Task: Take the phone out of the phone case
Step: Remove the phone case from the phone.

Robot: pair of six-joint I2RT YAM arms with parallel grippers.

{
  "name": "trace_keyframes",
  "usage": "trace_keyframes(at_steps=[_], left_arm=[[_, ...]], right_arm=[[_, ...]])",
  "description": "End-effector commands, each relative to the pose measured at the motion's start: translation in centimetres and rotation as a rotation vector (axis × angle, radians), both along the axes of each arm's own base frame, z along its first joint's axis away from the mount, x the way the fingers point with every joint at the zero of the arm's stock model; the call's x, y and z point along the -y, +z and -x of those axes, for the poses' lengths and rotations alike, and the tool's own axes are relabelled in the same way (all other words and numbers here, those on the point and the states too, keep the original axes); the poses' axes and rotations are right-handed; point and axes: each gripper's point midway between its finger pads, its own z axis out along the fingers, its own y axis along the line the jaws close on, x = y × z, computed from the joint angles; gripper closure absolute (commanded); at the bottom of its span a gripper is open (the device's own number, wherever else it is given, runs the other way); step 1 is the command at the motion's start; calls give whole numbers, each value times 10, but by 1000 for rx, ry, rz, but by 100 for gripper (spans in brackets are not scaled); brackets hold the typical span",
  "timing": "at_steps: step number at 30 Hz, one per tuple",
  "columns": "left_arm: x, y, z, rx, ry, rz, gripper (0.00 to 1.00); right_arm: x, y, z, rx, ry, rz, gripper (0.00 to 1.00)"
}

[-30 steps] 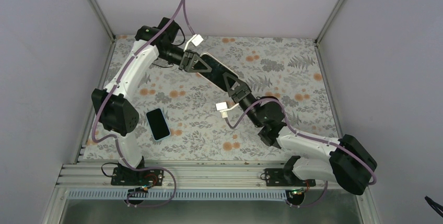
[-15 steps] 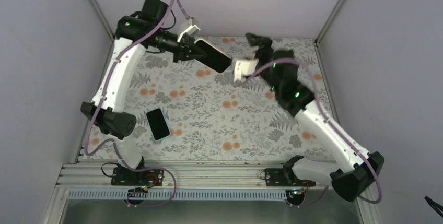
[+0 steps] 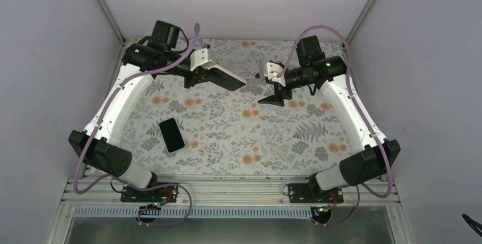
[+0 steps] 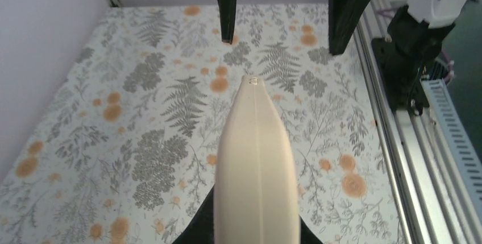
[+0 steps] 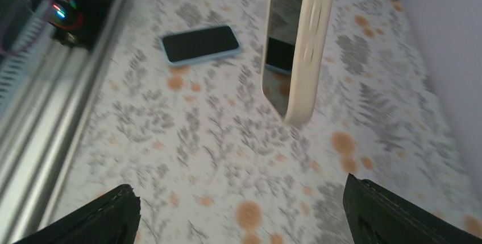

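My left gripper (image 3: 197,76) is shut on the phone case (image 3: 211,69), which has the phone (image 3: 226,78) inside, and holds it in the air over the back of the table. In the left wrist view the case's beige edge (image 4: 256,164) runs out from between my fingers. In the right wrist view the case's rim (image 5: 310,39) shows edge on, with the phone's glossy screen (image 5: 286,22) beside it. My right gripper (image 3: 271,85) is open and empty, a little to the right of the phone's free end and apart from it. It also shows in the left wrist view (image 4: 282,45) and in its own view (image 5: 244,221).
Another black phone with a blue rim (image 3: 171,135) lies flat on the floral table cloth (image 3: 239,136) at the front left; it also shows in the right wrist view (image 5: 200,45). Grey walls close in the back and both sides. A metal rail (image 3: 227,190) runs along the near edge.
My right gripper has moved a little to the right from the cased phone's end and opened wider. My left arm has turned the cased phone and kept hold of it.
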Motion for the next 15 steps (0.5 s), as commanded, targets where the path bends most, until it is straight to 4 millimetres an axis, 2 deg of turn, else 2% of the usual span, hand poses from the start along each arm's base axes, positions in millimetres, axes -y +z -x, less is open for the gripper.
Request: trace_keyframes(at_steps=[1, 10, 15], left_arm=[[8, 16, 3, 198, -65, 64, 98], [21, 9, 21, 130, -163, 108, 98], [22, 0, 24, 102, -181, 90, 98]], right_arm=[[-19, 7, 20, -175, 90, -167, 9], [-31, -27, -11, -229, 68, -154, 16], [-35, -21, -19, -229, 64, -188, 15]])
